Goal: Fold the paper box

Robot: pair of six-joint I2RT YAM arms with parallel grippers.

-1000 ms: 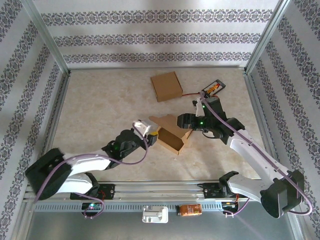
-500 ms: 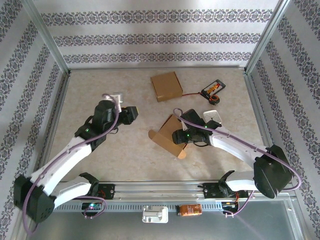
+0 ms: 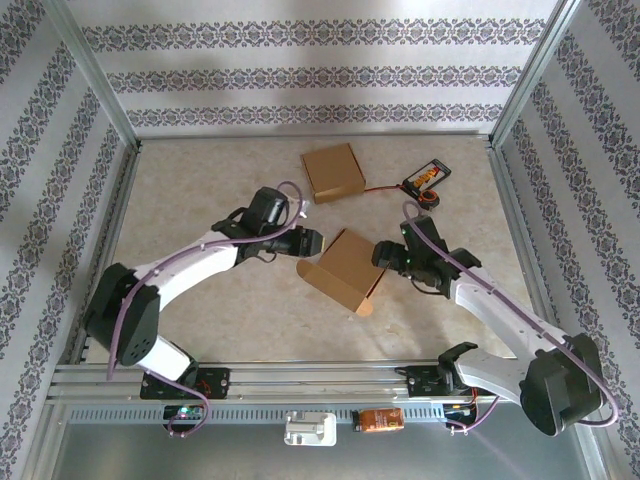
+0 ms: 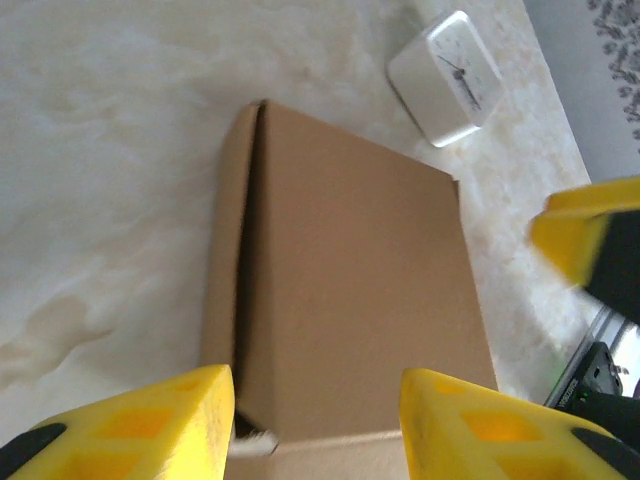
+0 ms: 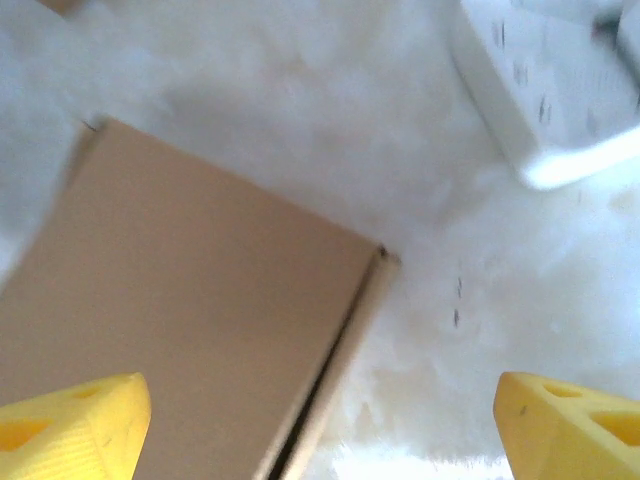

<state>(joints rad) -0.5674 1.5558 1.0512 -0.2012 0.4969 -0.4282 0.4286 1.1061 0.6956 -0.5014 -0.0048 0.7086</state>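
The paper box [image 3: 345, 268] is brown cardboard and lies flat at mid-table, with a flap sticking out at its left corner. My left gripper [image 3: 312, 243] hovers at the box's upper left end. In the left wrist view its yellow fingers [image 4: 130, 425] stand apart above the box top [image 4: 350, 250], holding nothing. My right gripper [image 3: 383, 256] is at the box's right edge. Its jaws are spread wide in the right wrist view, over the box's side seam [image 5: 330, 370] and the bare table, with nothing between them.
A second brown box [image 3: 333, 172] lies folded at the back. A small black device [image 3: 425, 179] on a red cable sits to its right. A white block [image 4: 445, 78] rests on the table beside the box, under my right arm. Metal frame rails border the table.
My left arm turned its wrist near the box's left end. My right gripper pulled back off the box to its right edge and opened wider. The box lies flatter.
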